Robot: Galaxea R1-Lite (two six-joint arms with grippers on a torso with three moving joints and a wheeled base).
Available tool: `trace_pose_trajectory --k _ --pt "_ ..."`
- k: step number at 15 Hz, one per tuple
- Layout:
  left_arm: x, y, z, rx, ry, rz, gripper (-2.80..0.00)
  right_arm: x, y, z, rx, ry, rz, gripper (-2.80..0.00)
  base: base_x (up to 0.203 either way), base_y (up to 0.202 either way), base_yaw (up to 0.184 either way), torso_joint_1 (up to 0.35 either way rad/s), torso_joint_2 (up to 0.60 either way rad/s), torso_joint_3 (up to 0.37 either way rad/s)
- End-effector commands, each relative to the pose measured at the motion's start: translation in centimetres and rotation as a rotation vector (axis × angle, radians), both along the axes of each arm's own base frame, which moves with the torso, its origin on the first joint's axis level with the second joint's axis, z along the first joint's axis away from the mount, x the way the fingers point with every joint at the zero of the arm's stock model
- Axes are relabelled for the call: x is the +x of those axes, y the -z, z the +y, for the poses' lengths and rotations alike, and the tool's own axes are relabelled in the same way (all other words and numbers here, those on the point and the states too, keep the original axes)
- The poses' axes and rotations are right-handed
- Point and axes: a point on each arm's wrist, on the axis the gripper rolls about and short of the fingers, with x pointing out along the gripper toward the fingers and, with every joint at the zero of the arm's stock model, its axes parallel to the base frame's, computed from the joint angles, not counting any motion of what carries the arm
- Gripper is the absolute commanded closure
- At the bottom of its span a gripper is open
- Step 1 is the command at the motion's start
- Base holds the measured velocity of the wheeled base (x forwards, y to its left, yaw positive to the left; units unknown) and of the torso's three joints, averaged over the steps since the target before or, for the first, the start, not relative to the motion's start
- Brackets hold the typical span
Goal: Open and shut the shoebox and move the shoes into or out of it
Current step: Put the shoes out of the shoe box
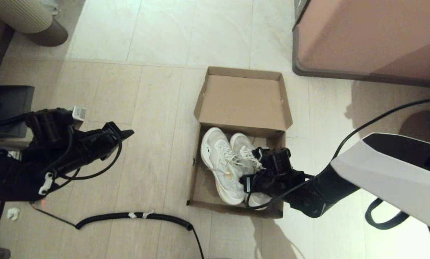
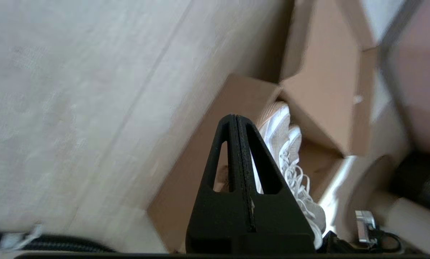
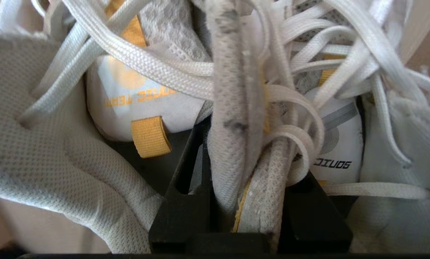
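Observation:
The brown cardboard shoebox [image 1: 194, 169] sits open on the floor, its hinged lid [image 1: 243, 102] laid back flat on the far side. Both white mesh shoes [image 1: 220, 162] lie inside, toes toward the lid. My right gripper [image 1: 258, 171] reaches down into the box and is shut on the shoes' inner collars; the wrist view shows the two collar edges [image 3: 236, 108] and some laces pinched between the fingers [image 3: 189, 162]. My left gripper [image 1: 126, 133] hovers over the floor left of the box, shut and empty [image 2: 236, 117], pointing toward the shoebox [image 2: 200, 144] and shoes [image 2: 290, 154].
A large pinkish-brown furniture block [image 1: 370, 36] stands at the far right. A coiled black cable [image 1: 135, 216] runs across the floor in front of the box. A dark stool-like object [image 1: 9, 100] and a scrap of crumpled paper [image 1: 12, 213] sit at the left.

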Motion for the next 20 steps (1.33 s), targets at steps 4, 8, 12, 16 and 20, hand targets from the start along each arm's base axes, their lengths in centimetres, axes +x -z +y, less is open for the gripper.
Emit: trace_pose_trajectory --k 4,8,12,16,20 --pt "-1.6 -2.3 0.3 -0.040 -0.011 -0.053 0.00 -3.7 -8.6 -2.0 0.107 -0.052 -0.123 0.00 0.000 0.000 0.000 0.000 0.00 0.000" --pt "-4.5 -3.6 0.5 -0.041 -0.018 -0.083 0.00 -8.4 -13.2 -5.1 0.138 -0.059 -0.162 0.00 0.000 0.000 0.000 0.000 0.00 0.000" --pt "-7.2 -3.6 1.6 -0.039 -0.057 -0.057 0.00 -12.2 -14.9 -10.1 0.147 0.040 -0.176 0.00 0.000 0.000 0.000 0.000 0.00 0.000" --pt "-7.8 -3.7 1.6 -0.039 -0.058 -0.061 0.00 -11.0 -14.0 -17.6 0.091 0.342 -0.170 0.00 0.000 0.000 0.000 0.000 0.00 0.000" --pt "-7.8 -3.1 1.5 -0.040 -0.050 -0.031 0.00 -6.9 -10.6 -23.5 0.018 0.548 -0.083 0.00 0.000 0.000 0.000 0.000 0.00 0.000"
